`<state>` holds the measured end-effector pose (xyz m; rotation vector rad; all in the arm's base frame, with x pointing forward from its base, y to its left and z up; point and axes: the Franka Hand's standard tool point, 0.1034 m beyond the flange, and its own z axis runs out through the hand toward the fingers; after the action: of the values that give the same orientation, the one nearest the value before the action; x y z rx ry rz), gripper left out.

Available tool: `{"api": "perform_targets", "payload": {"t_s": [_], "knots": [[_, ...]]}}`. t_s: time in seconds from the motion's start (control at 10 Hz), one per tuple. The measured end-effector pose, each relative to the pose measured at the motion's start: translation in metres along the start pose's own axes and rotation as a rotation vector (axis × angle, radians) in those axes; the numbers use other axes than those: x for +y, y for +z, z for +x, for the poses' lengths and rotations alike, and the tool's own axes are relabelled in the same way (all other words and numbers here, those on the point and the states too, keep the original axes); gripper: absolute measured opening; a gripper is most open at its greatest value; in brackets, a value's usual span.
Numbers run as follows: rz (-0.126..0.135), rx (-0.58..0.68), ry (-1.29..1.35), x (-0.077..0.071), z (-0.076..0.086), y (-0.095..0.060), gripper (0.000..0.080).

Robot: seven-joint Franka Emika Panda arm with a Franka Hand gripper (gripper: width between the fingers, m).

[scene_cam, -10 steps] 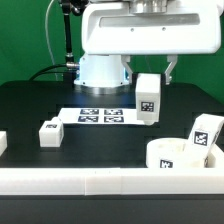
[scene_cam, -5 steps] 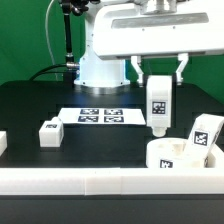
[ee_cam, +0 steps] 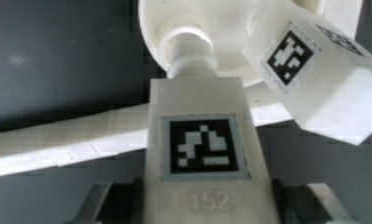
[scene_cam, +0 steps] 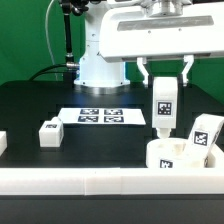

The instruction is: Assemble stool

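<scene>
My gripper (scene_cam: 165, 72) is shut on a white stool leg (scene_cam: 164, 104) and holds it upright by its top. The leg's narrow lower tip hangs just above the round white seat (scene_cam: 172, 156) at the exterior view's lower right. A second leg (scene_cam: 206, 132) with a square tag rises tilted from the seat's right side. In the wrist view the held leg (ee_cam: 208, 130) runs down toward the seat (ee_cam: 209, 22), with the second leg (ee_cam: 318, 70) beside it. My fingers (ee_cam: 105, 196) press the held leg's sides. A third leg (scene_cam: 50, 132) lies loose on the table at the left.
The marker board (scene_cam: 100, 116) lies flat mid-table behind the loose leg. A long white rail (scene_cam: 100, 184) runs along the front edge, seen also in the wrist view (ee_cam: 67, 148). A small white piece (scene_cam: 3, 143) shows at the left edge. The arm's base (scene_cam: 100, 68) stands behind.
The gripper has carried the leg slightly toward the exterior view's right, at about the same height. The leg now hangs upright.
</scene>
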<state>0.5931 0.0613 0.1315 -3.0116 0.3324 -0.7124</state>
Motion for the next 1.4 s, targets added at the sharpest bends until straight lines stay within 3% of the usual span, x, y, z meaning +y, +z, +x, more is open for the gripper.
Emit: {"api": "perform_targets", "payload": {"t_s": [0.1, 0.2, 0.3, 0.8, 1.4], "knots": [[-0.005, 0.004, -0.027, 0.003, -0.002, 0.004, 0.0337], [0.001, 0.107, -0.036, 0.001, 0.008, 0.003, 0.0337], [0.006, 0.172, -0.036, -0.001, 0.008, 0.004, 0.0337], [-0.003, 0.166, -0.048, 0.004, 0.003, 0.010, 0.0337], [-0.013, 0.145, -0.051, -0.004, -0.014, 0.019, 0.0337]]}}
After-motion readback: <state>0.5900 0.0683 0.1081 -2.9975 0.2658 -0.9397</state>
